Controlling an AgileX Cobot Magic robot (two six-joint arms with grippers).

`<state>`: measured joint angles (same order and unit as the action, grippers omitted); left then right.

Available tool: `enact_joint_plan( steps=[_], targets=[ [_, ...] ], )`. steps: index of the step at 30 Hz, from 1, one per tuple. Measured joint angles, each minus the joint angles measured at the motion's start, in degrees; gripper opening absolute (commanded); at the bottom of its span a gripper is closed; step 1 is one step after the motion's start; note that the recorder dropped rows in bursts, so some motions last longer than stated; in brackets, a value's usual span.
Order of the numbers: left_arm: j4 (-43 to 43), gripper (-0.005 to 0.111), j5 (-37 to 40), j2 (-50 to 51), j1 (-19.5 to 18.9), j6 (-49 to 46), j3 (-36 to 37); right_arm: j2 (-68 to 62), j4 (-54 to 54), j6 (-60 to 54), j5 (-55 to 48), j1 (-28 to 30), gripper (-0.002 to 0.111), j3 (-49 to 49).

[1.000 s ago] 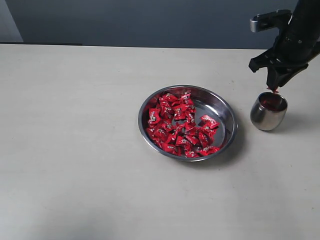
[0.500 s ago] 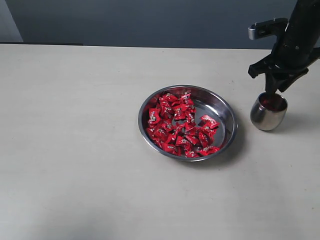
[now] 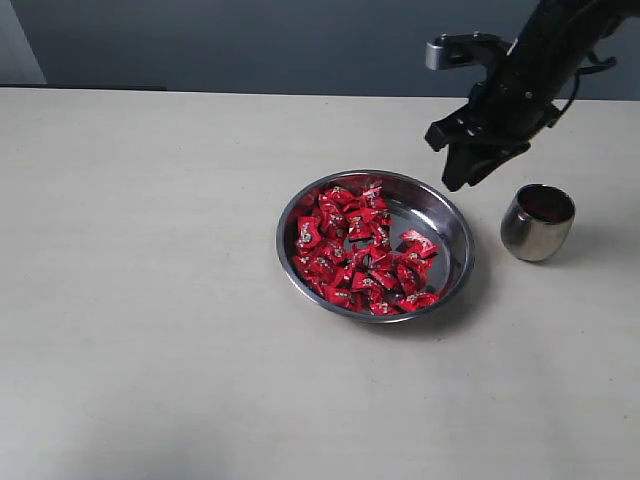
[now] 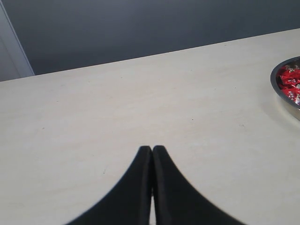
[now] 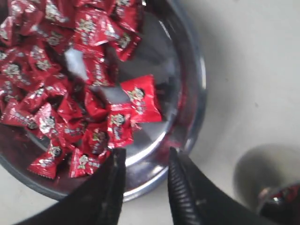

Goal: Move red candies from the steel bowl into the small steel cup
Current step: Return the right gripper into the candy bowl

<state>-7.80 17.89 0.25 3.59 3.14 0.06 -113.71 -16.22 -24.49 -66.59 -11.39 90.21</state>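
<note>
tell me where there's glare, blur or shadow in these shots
exterior view: sharp, even light, soft shadows beside bowl and cup; right wrist view: white glare on the bowl floor, cup blurred; left wrist view: left gripper a dark featureless silhouette

**Setting: pale desk, dark wall**

Desk (image 3: 150,300): broad, flat, cream-beige, matte top. It fills most of the exterior view. The left wrist view shows faint grain and a few tiny dark specks on it.

Wall (image 3: 250,40): plain dark blue-grey, no marks, running straight behind the desk's far edge.

Panel (image 3: 18,45): a pale, off-white slanted strip at the far left corner, standing against the wall.

Light: soft and even, seemingly from above. Shadows on the desk are short and blurred. No window or lamp in view; floor hidden.
</note>
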Motion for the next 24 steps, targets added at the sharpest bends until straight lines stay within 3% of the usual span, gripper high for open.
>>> enact_joint_plan(
  steps=[4,24],
  targets=[
    [0.0,0.0,0.0,0.0,0.0,0.0,0.0,-1.3,1.1,-0.4,1.8,-3.9,0.044,0.0],
    [0.0,0.0,0.0,0.0,0.0,0.0,0.0,-11.9,4.1,-0.6,6.1,-6.2,0.043,0.0]
  ],
)
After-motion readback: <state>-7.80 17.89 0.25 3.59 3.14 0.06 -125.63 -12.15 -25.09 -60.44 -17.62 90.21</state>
